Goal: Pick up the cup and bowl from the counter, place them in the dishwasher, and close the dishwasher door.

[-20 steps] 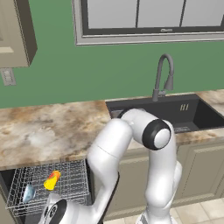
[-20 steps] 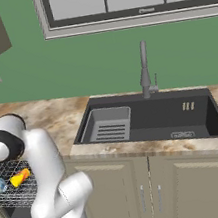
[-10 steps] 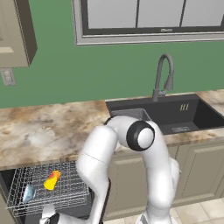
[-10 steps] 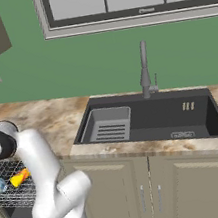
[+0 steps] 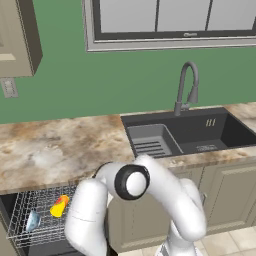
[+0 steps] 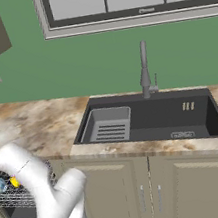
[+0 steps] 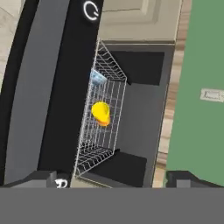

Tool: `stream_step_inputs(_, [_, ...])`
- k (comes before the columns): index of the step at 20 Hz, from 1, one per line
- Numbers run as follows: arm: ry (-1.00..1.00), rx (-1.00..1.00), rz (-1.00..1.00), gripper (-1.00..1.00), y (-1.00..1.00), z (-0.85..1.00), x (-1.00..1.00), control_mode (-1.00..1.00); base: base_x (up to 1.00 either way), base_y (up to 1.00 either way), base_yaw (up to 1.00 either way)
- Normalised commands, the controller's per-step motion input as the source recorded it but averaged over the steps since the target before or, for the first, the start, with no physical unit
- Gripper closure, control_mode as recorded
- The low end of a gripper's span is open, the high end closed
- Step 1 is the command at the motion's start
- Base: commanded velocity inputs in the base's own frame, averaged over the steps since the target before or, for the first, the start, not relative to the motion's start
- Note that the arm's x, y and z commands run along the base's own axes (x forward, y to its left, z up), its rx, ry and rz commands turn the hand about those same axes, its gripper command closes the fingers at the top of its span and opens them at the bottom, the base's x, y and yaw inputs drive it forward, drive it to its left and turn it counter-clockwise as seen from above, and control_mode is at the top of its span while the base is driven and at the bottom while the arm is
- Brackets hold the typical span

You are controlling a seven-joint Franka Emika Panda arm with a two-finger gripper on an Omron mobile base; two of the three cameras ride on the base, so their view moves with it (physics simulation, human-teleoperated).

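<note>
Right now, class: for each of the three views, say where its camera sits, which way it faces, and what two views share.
Left base view: behind the arm, its left, facing the counter; arm lower right.
Right base view: behind, its right, facing the sink; arm lower left.
Hand view: on the hand, facing the dishwasher door and rack; open gripper.
Shared: cup, bowl in the rack.

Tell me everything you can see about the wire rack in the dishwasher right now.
The wire rack is a silver mesh basket of thin crossed wires, pulled out of the dishwasher and standing in front of its dark interior. The yellow cup lies tipped over in it, its red-orange patch showing, and the pale blue bowl sits further along. In the left base view the rack juts out below the counter, partly hidden by the arm. Nothing grips it.
</note>
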Motion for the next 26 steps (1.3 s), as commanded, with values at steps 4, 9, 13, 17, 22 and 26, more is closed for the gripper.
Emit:
stream_step_inputs(4, [-0.38,-0.28,0.0,-1.0,0.0,-0.28,-0.39,-1.0,0.0,0.0,0.0])
stream_step_inputs(9, [-0.42,-0.18,0.0,-1.0,0.0,-0.35,-0.38,-1.0,0.0,0.0,0.0])
stream_step_inputs(13, [-0.41,0.09,0.0,-1.0,-0.05,-0.25,-0.16,-1.0,0.0,0.0,0.0])
stream_step_inputs(17, [-0.37,0.35,0.0,-1.0,-0.19,-0.25,0.0,-1.0,0.0,0.0,0.0])
stream_step_inputs(22, [-0.24,0.15,0.0,-1.0,-0.06,-0.25,0.15,-1.0,0.0,0.0,0.0])
stream_step_inputs(26, [-0.14,0.02,0.0,-1.0,0.0,-0.27,0.42,-1.0,0.0,0.0,0.0])
